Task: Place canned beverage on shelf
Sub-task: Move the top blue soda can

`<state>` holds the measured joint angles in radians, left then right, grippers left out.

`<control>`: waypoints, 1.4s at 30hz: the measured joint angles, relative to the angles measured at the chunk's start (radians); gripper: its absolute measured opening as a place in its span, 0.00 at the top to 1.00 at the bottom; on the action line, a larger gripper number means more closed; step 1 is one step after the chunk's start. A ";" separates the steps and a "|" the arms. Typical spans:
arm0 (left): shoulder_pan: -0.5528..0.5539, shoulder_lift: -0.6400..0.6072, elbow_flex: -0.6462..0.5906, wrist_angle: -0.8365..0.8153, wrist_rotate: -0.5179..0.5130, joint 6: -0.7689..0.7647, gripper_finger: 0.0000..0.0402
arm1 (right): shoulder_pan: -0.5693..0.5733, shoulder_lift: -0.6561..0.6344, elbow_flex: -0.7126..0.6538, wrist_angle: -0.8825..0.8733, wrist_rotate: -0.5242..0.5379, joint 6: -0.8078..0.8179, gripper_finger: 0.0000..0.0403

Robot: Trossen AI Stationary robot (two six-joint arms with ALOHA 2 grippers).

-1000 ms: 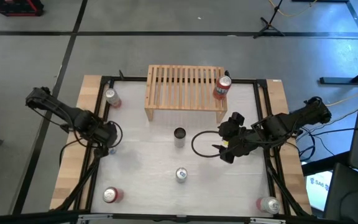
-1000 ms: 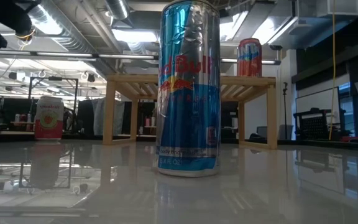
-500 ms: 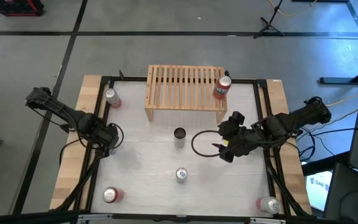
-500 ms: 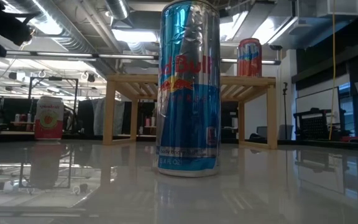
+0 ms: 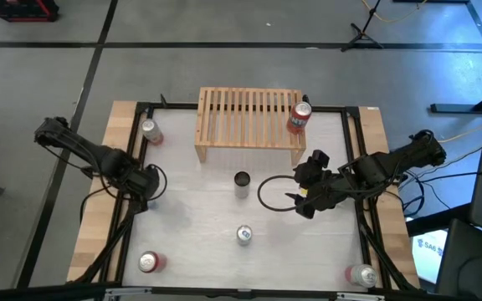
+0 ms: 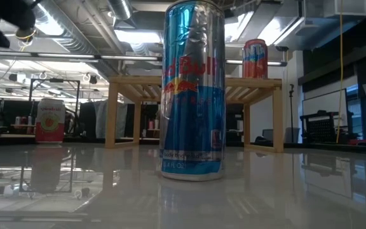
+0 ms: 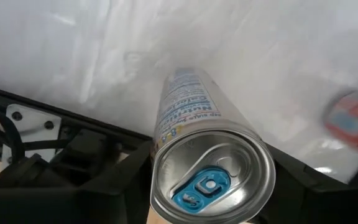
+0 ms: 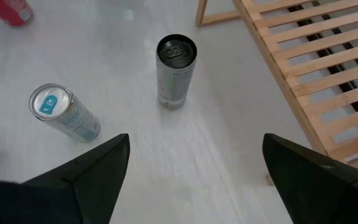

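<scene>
A slim silver canned beverage [image 7: 194, 143] with a blue tab stands near the table's left edge, and my left gripper [image 5: 145, 189] is shut on it. The shelf [image 5: 248, 123], a light-wood slatted rack, stands at the far middle with a red can [image 5: 299, 118] on its right end. My right gripper [image 5: 298, 201] hangs open over the table's right half, near the shelf's right leg, with nothing between its fingers. In the low view the shelf [image 6: 196, 83] shows behind a tall blue can [image 6: 192, 89]. My left gripper pinches the can's upper wall just under the rim [image 7: 160, 155] between its two fingers, one on each side [image 7: 120, 186]. The fingers come down on it almost straight from above. The can stays upright, its lower end [image 7: 182, 78] at the white table top.
A dark can [image 5: 241, 182] and a silver can with a blue tab [image 5: 243, 235] stand mid-table. More cans stand at the far left [image 5: 149, 131], near left [image 5: 149, 262] and near right [image 5: 361, 274]. A black cable loop [image 5: 270, 194] lies by my right gripper.
My left gripper has settled over the slim can near the table's left edge and covers more of it in the high view. The can stands where it was. My right arm has kept still.
</scene>
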<state>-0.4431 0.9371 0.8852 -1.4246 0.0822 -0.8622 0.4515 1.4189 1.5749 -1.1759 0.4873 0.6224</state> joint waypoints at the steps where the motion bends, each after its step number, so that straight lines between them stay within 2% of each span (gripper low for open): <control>1: 0.000 0.000 0.025 -0.005 0.000 -0.010 0.48 | 0.000 0.000 0.000 0.000 0.000 0.000 0.12; 7: 0.000 0.058 0.234 -0.068 -0.004 -0.033 0.48 | 0.000 0.000 0.000 -0.001 -0.008 -0.002 0.12; 13: 0.000 0.193 0.491 -0.154 -0.026 -0.002 0.48 | 0.000 0.000 0.000 -0.003 -0.009 -0.026 0.12; 24: 0.075 0.401 0.860 -0.148 -0.073 0.102 0.48 | 0.000 0.000 0.000 -0.003 -0.052 -0.054 0.12; 30: 0.139 0.487 1.013 -0.148 -0.133 0.176 0.48 | 0.000 0.000 0.000 -0.002 -0.054 -0.053 0.12; 36: 0.195 0.576 1.107 -0.147 -0.197 0.268 0.48 | 0.000 0.000 0.000 -0.006 -0.054 -0.053 0.12; 42: 0.326 0.631 1.197 -0.146 -0.299 0.353 0.48 | 0.000 0.000 0.000 -0.008 -0.061 -0.054 0.12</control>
<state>-0.1171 1.5680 2.0818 -1.5707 -0.2164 -0.5092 0.4515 1.4185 1.5749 -1.1835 0.4259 0.5686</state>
